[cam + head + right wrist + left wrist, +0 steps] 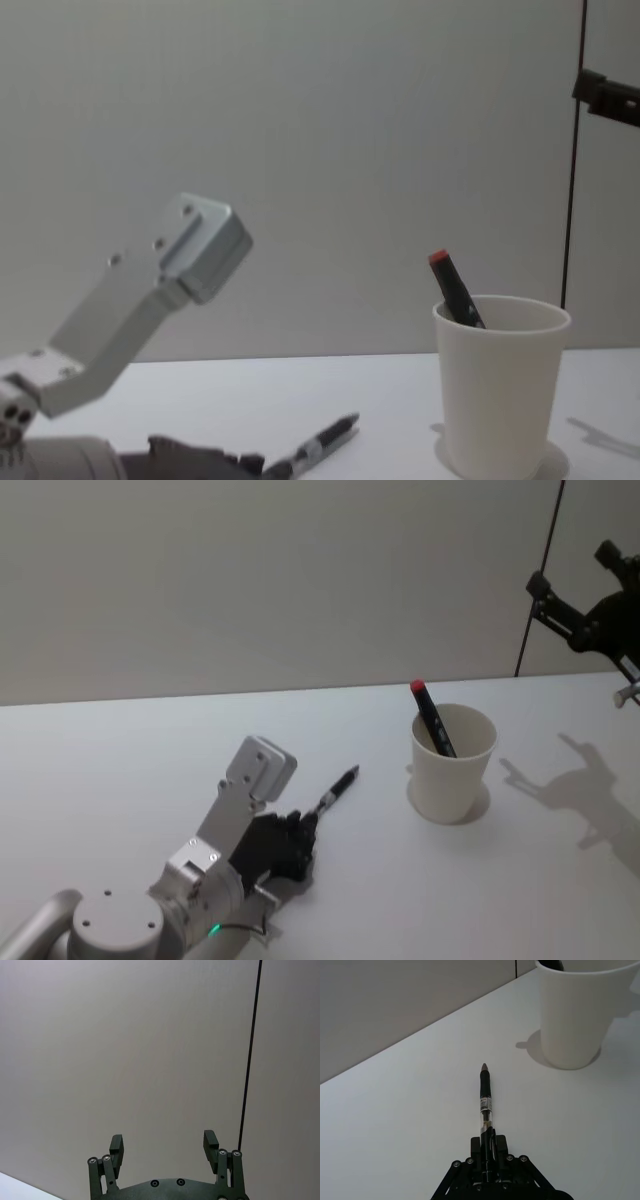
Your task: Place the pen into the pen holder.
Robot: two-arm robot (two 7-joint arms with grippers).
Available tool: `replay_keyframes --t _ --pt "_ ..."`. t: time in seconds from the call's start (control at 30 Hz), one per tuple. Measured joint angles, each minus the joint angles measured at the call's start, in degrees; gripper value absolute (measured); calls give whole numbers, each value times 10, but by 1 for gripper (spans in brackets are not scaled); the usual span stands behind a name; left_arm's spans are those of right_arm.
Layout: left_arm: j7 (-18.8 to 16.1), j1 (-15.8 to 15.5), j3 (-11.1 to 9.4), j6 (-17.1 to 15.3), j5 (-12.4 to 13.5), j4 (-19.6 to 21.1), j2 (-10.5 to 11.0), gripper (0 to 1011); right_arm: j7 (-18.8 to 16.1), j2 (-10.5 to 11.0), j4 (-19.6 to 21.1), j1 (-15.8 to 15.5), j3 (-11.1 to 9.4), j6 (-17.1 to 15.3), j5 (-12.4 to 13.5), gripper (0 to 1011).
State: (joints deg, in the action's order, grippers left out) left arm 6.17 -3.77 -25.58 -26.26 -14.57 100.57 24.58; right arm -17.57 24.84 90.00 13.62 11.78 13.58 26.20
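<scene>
So the white table point(120, 760) is carrying a white paper cup point(452, 775), which is sitting upright toward its right side. A black pen point(338, 783) is pointing at the cup from the left, hanging low over the tabletop; can't tell if it's touching.

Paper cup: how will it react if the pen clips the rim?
Likely light: thin paper cup holding one red-capped pen, so it may slide. Base narrower than rim, pen leaning: could tip. Left gripper grips the black pen low over the table; right gripper is raised at the far right.
</scene>
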Motion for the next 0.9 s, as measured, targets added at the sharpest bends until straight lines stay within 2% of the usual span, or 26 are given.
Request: replay_keyframes --t 0.33,0.5,0.63,0.9 --pt "30 -27 15 36 19 -11 0 178 0 0 0 0 0 0 0 1002" --pt "48 -44 28 74 26 -19 4 178 0 0 0 0 0 0 0 1002" --pt "53 -51 35 94 26 -22 6 178 0 0 0 0 0 0 0 1002" --pt "58 -63 52 155 25 -22 14 178 0 0 0 0 0 0 0 1002"
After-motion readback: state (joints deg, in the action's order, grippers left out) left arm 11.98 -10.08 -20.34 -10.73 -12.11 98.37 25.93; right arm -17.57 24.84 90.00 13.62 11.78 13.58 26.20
